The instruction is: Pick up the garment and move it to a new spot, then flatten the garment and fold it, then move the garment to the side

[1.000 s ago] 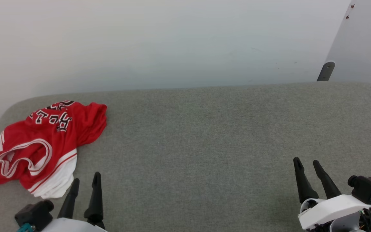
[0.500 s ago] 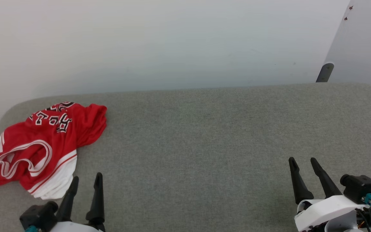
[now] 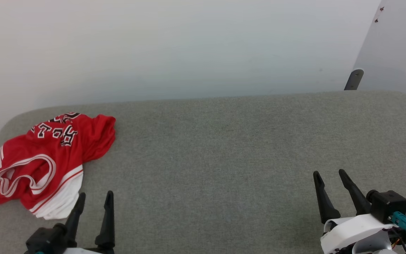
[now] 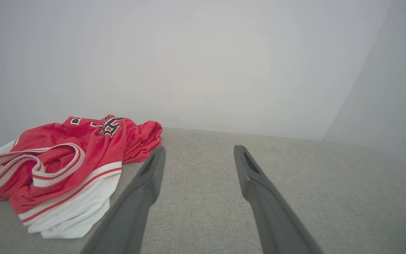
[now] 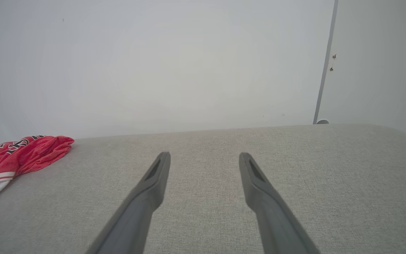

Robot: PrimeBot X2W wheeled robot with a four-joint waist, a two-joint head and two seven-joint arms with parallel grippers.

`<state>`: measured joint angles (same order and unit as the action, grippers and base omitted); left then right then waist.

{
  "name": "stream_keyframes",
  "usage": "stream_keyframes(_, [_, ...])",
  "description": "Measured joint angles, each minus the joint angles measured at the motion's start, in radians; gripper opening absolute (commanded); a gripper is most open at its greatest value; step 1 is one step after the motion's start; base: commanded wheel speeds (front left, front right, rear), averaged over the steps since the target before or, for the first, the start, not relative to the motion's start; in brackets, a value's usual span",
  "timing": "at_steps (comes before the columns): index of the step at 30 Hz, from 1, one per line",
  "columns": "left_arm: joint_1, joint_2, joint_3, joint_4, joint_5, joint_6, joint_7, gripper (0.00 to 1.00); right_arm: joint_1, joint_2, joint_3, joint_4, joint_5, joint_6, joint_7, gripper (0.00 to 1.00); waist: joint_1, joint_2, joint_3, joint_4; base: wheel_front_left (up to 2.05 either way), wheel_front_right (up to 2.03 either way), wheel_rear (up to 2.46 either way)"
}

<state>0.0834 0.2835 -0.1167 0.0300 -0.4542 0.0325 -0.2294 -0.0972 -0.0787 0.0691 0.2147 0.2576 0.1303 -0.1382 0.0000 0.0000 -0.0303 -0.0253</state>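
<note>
So the shirt (image 3: pixel 44 162) is lying in a crumpled heap at the far left end of the grey cushion (image 3: pixel 224 141), up near its rounded back corner. There's just the one shirt. It has a red body, white sleeve parts with red-and-white striped trim, and the striped neck opening facing up. The black, white-edged letters are on the part bunched toward the wall (image 3: pixel 189 46), but they're folded over so I can't read them properly. It's nowhere near flat, wrinkles everywhere, and one white edge lies on the side nearest me.

My left gripper (image 3: pixel 96 193) is the closest thing to it, just beside that white edge on the shirt's right. No fingertip brushes the cloth. Its two fingers are spread wide with only grey fabric between them, so it's got hold of nothing.

My right gripper (image 3: pixel 329 172) is well apart from the shirt, over toward the right end of the cushion. Same deal there, fingers splayed wide and holding nothing.

That makes one shirt, two grippers, four fingers. Behind the cushion there's a plain pale wall, with one small dark bracket (image 3: pixel 354 79) off to the right.
</note>
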Motion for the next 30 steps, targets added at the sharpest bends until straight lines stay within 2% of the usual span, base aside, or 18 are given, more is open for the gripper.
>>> stream_keyframes(18, [0.019,0.025,-0.023,-0.029,0.094,0.012,-0.031,1.0,0.0,0.001,-0.001,-0.012,-0.146,0.0,-0.021,1.0,0.0,0.0,-0.003,-0.004,0.0,0.0,0.0])
stream_keyframes(30, [0.021,0.026,-0.021,-0.03,0.086,0.011,-0.035,1.0,0.0,0.002,-0.002,-0.016,-0.154,0.0,-0.02,1.0,0.0001,0.0,-0.005,-0.005,0.0,0.0,0.0])
